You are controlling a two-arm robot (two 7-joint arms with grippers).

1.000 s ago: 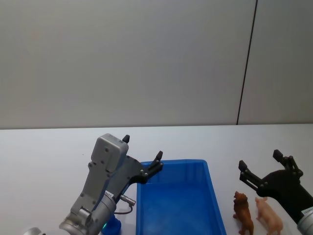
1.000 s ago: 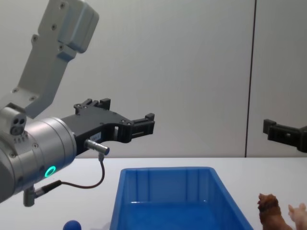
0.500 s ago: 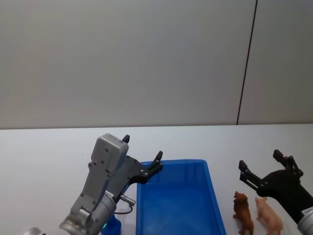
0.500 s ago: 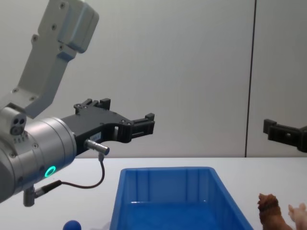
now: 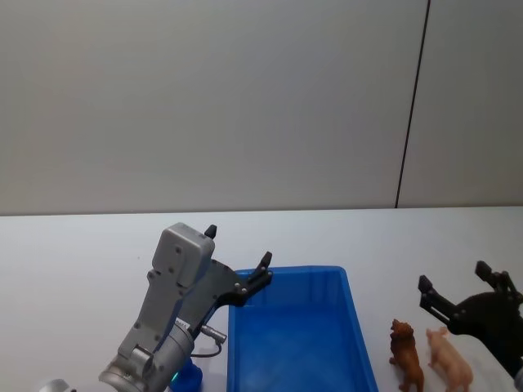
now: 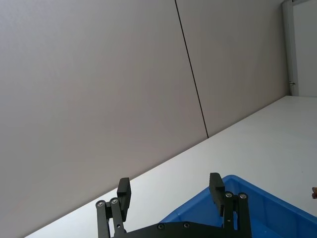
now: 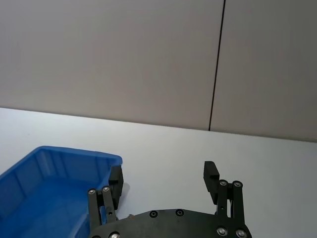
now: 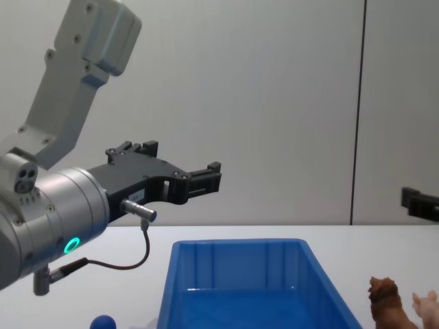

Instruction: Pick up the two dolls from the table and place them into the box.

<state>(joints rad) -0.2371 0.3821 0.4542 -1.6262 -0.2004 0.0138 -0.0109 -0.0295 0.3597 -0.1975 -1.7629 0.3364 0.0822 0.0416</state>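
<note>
The two dolls stand on the white table [image 5: 73, 261] at the right of the blue box [image 5: 286, 270]: a reddish-brown lion doll [image 5: 405, 355] and, beside it, a pale pink doll [image 5: 449, 361]. Low in the chest view the lion doll [image 8: 387, 301] and the pink doll [image 8: 426, 306] stand next to the box [image 8: 233, 264]. My right gripper [image 5: 454, 276] hovers open and empty above and just behind the pink doll. My left gripper [image 5: 239, 247] hangs open and empty over the box's left far corner.
A small blue ball [image 5: 189, 377] lies on the table left of the box, under my left arm; the chest view has the ball [image 8: 103, 322] at its bottom edge. A plain grey wall stands behind the table. The wrist views catch the box rim [image 6: 277, 201] [image 7: 64, 150].
My right gripper has shifted to the right, from over the lion doll toward the pink doll. The left arm, the dolls and the box have not moved.
</note>
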